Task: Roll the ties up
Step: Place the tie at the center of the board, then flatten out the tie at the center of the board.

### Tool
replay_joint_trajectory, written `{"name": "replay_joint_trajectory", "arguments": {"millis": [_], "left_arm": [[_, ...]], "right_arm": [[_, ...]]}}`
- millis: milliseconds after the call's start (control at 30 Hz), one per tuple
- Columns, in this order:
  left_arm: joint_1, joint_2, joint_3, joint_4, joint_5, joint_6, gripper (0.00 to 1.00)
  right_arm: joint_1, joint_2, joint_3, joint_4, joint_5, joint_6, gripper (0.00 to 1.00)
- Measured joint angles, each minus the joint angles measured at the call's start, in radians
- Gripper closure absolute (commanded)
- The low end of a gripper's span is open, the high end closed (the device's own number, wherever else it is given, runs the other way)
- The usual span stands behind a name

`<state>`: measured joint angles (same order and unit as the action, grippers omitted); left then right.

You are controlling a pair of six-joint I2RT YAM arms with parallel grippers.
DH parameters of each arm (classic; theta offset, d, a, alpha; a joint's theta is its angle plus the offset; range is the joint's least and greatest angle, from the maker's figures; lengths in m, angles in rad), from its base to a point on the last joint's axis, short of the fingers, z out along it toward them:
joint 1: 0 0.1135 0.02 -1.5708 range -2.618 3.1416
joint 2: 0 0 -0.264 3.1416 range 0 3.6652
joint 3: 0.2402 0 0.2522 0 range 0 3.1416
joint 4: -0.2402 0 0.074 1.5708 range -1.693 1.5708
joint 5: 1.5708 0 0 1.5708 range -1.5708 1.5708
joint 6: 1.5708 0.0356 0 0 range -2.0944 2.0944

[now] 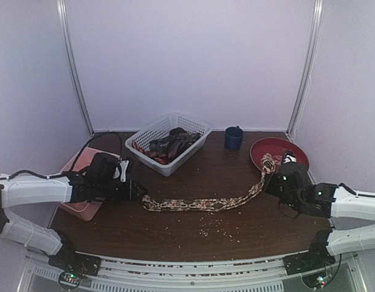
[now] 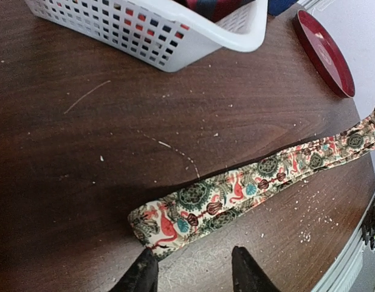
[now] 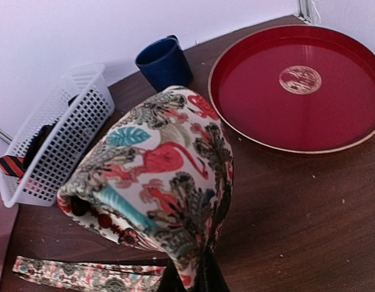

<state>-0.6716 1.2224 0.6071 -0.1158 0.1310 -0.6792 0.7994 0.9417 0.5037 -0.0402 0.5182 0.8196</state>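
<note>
A patterned tie point(image 1: 199, 204) lies stretched across the brown table point(image 1: 175, 234), cream cloth with red and green figures. Its narrow end point(image 2: 175, 219) rests just ahead of my left gripper point(image 2: 193, 271), which is open and low over the table. The left fingertip point(image 2: 144, 267) touches the edge of that end, and nothing sits between the jaws. My right gripper point(image 3: 196, 281) is shut on the tie's wide end point(image 3: 157, 176), which is lifted and folded into a loop beside the red plate. More ties point(image 1: 169, 145) are heaped in the white basket point(image 1: 152, 129).
A blue cup point(image 1: 233, 138) stands behind the tie, with a red plate point(image 1: 296, 153) at the back right. A pink tray point(image 1: 84, 164) lies under the left arm. Crumbs point(image 1: 220, 226) are scattered on the table near the front edge.
</note>
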Motion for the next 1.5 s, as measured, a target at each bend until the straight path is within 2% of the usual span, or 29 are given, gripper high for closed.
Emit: {"name": "replay_joint_trajectory", "arguments": {"millis": [133, 200, 267, 333, 533, 600, 767, 867, 967, 1067, 1333, 1500], "left_arm": [[-0.004, 0.056, -0.005, 0.046, 0.034, -0.008, 0.60], [-0.006, 0.066, -0.005, 0.070, 0.051, -0.008, 0.62], [-0.007, 0.072, -0.005, 0.099, 0.068, -0.009, 0.62], [-0.009, 0.086, -0.003, 0.125, 0.082, -0.008, 0.63], [-0.009, 0.153, 0.005, 0.182, 0.112, -0.008, 0.64], [-0.009, 0.179, 0.010, 0.198, 0.122, -0.008, 0.65], [-0.010, 0.225, 0.032, 0.210, 0.129, -0.003, 0.65], [-0.010, 0.228, 0.037, 0.225, 0.138, 0.001, 0.65], [-0.011, 0.234, 0.037, 0.256, 0.164, 0.000, 0.67], [-0.013, 0.248, 0.037, 0.292, 0.192, -0.003, 0.71], [-0.049, 0.335, 0.042, 0.357, 0.238, -0.011, 0.75], [-0.057, 0.377, 0.042, 0.354, 0.230, -0.011, 0.78]], "right_arm": [[-0.020, -0.035, -0.104, -0.010, 0.041, 0.030, 1.00], [-0.036, -0.046, -0.135, -0.009, 0.069, 0.037, 0.88], [-0.054, -0.056, -0.159, -0.006, 0.098, 0.050, 0.67], [-0.067, -0.063, -0.166, -0.029, 0.142, 0.080, 0.54], [-0.073, -0.072, -0.085, -0.246, 0.285, 0.249, 0.39], [-0.073, -0.073, -0.046, -0.285, 0.301, 0.275, 0.37], [-0.074, -0.068, 0.001, -0.284, 0.291, 0.251, 0.40], [-0.074, -0.036, 0.001, -0.218, 0.224, 0.171, 0.51], [-0.074, 0.036, 0.002, -0.125, 0.131, 0.090, 0.65], [-0.077, 0.172, 0.029, -0.080, 0.056, 0.032, 0.72], [-0.142, 0.528, 0.147, -0.029, -0.060, -0.067, 0.78], [-0.210, 0.584, 0.156, -0.041, -0.063, -0.088, 0.76]]}}
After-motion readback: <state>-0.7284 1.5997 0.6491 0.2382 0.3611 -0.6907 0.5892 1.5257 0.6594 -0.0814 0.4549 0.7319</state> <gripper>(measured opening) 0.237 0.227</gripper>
